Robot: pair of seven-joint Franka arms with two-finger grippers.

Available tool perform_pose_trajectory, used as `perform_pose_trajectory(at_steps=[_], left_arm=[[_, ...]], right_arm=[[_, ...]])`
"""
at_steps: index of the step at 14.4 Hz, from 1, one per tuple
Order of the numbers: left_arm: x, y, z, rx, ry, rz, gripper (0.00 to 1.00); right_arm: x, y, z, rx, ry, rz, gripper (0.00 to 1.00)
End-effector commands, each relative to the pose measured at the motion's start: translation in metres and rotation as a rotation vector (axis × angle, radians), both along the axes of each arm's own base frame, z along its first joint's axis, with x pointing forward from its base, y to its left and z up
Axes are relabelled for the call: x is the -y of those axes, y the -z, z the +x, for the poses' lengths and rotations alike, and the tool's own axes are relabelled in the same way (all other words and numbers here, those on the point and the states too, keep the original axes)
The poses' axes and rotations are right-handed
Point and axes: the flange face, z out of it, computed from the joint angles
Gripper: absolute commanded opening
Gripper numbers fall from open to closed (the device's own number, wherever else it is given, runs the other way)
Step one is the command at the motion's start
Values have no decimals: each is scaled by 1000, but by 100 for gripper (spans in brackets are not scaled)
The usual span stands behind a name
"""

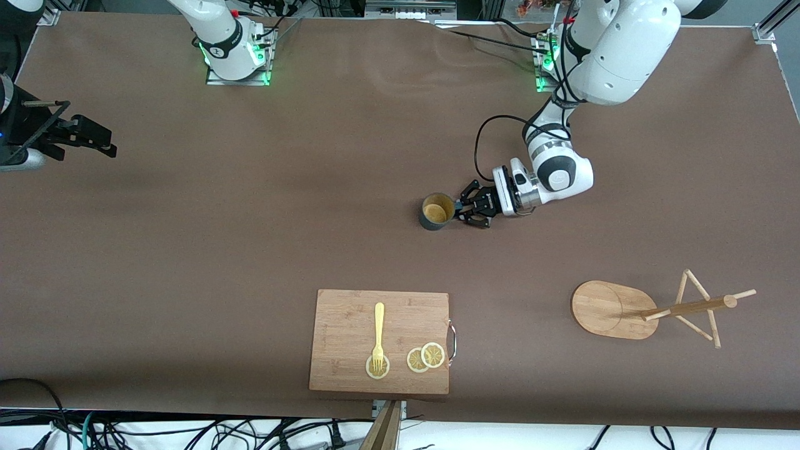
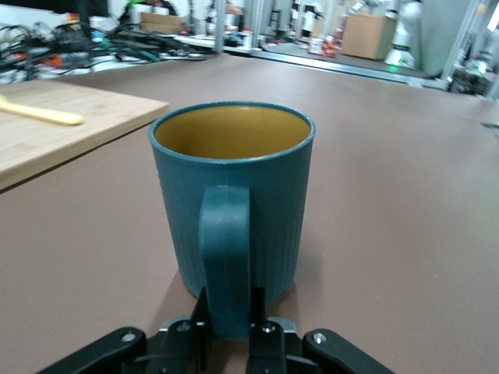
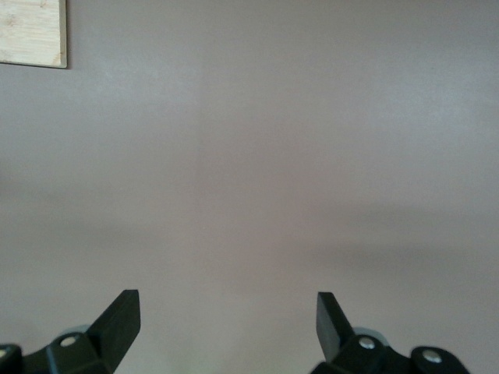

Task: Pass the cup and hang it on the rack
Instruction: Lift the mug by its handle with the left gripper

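I see the cup [image 1: 436, 212] upright on the desk [image 1: 250, 219] near the middle, farther from the front cam than the cutting board [image 1: 350, 325]. Left end effector [image 1: 467, 209] sits low beside it, clamped on the handle [image 2: 224, 257] w/ both fingers [image 2: 261, 343] pinching it. Right end effector [image 3: 228, 315] hangs spread wide, nothing in it, over bare desk at the right arm's end; that arm waits. Rack [image 1: 615, 309] stands toward the left arm's end, well apart from the cup.

- honestly can't read a single word, label, brand or number anywhere in these shots
- some tiny marks on the robot arms, but too small to make out
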Motion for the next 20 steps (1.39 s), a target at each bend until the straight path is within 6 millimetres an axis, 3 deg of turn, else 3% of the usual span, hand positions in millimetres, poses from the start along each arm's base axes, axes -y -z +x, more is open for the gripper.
perform_pose_trajectory(at_steps=[1,6,8,16,20], left_arm=[[-26,-35,8,-138,-131,-67,0],[-82,-115,44,-500,-188,-179,0],[-114,-137,52,-658,-233,-240,0],[-244,-196,59,-1130,-241,-594,0],[-280,-209,61,-1268,-269,-702,0]], right_arm=[[6,-17,0,33,19,2,100],[15,-28,1,55,31,1,100],[24,-28,0,55,49,4,100],[31,-24,-7,2,65,11,100],[30,-25,-2,19,60,8,100]])
